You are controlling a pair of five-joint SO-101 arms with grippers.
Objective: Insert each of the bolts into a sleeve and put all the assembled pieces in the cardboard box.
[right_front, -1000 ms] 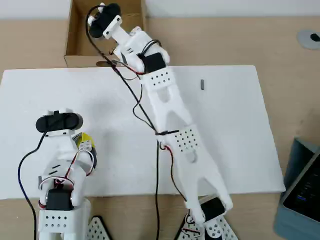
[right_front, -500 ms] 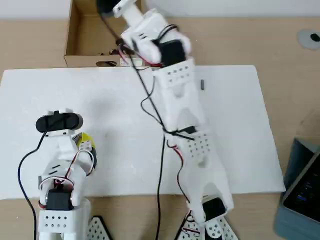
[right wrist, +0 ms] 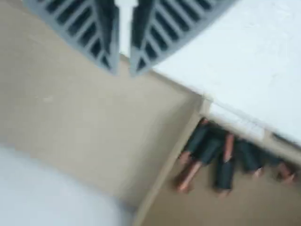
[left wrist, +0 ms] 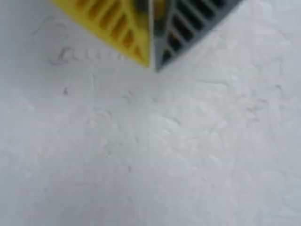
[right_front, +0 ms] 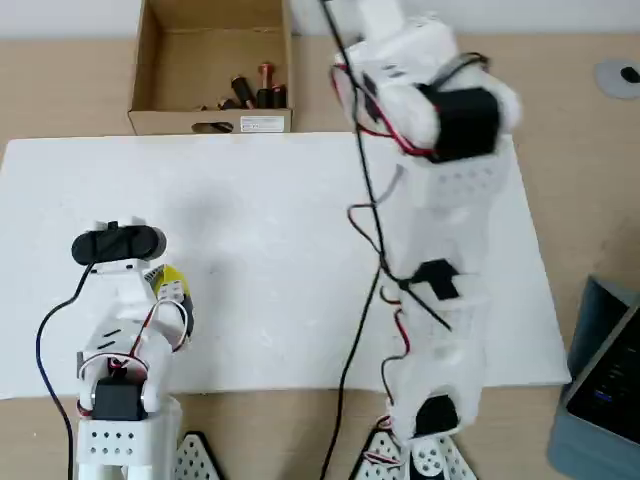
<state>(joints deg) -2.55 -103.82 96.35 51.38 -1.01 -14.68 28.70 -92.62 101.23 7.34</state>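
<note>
The cardboard box (right_front: 136,90) stands at the table's far left, beyond the white mat (right_front: 250,250). Several assembled bolt-and-sleeve pieces (right_front: 250,92), black with copper ends, lie along its near wall. In the right wrist view those pieces (right wrist: 221,155) lie inside the box wall (right wrist: 164,174). My right gripper (right wrist: 123,63) hangs above the bare table beside the box, its grey fingers almost together with nothing between them. The right arm (right_front: 440,110) stretches up the mat's right side. My left gripper (right_front: 168,285) rests near the mat's front left, and the left wrist view has it (left wrist: 151,63) shut and empty.
A dark grey device (right_front: 605,380) sits off the mat at the right edge. A small round grey object (right_front: 620,75) lies at the far right of the wooden table. Black and red cables (right_front: 365,230) hang along the right arm.
The right arm has swung from over the cardboard box to the right, uncovering the pieces inside it. The left arm has not moved.
</note>
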